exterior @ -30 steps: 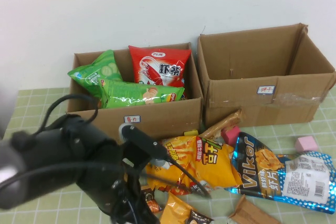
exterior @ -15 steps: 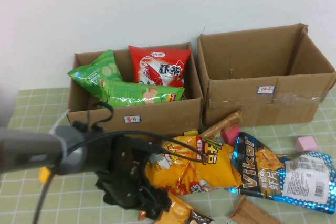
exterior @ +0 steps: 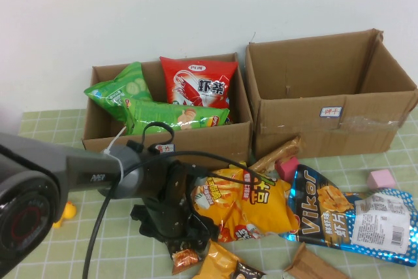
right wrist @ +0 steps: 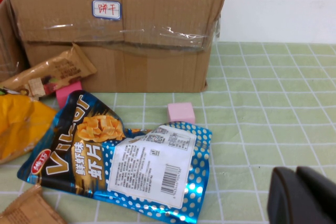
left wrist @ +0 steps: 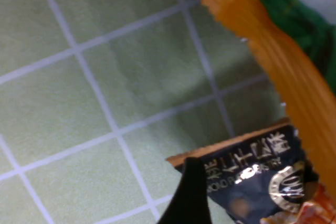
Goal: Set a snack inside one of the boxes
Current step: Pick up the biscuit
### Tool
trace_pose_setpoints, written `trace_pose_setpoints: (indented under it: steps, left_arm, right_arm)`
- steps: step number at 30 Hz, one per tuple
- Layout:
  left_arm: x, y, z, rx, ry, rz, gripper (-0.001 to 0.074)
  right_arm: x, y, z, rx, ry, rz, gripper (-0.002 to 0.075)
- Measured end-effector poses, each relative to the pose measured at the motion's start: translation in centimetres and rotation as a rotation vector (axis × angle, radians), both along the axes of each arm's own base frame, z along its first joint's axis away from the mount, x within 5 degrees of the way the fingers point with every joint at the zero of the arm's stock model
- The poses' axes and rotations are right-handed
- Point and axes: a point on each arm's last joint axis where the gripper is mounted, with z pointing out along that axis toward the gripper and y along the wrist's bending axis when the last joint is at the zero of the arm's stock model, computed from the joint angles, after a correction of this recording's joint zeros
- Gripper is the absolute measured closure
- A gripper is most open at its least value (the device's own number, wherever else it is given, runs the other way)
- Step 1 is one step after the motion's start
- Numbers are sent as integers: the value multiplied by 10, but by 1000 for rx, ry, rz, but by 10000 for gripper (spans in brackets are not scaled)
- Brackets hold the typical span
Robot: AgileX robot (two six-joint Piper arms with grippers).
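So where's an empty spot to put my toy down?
The right box looks empty inside. There's bare cloth in front of it beside the pink cube, near the right end effector. The left box is full of bags. The middle is crowded: orange bag, blue bag, and the left end effector over a small packet.

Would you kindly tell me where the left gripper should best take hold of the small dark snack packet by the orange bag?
Probably its free crimped end, from above: the small dark packet lies flat, partly under the orange bag, beside the left gripper. The right gripper is parked.
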Motion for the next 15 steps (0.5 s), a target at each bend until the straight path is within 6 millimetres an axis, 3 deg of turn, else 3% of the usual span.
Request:
trace_pose_setpoints:
  steps: [8, 15]
  left_arm:
    - [-1, 3, -1, 22, 22, 43, 160]
    - [-6, 6, -12, 62, 88, 46, 160]
  right_arm:
    - [0, 0, 0, 0, 0, 0, 728]
    - [0, 0, 0, 0, 0, 0, 728]
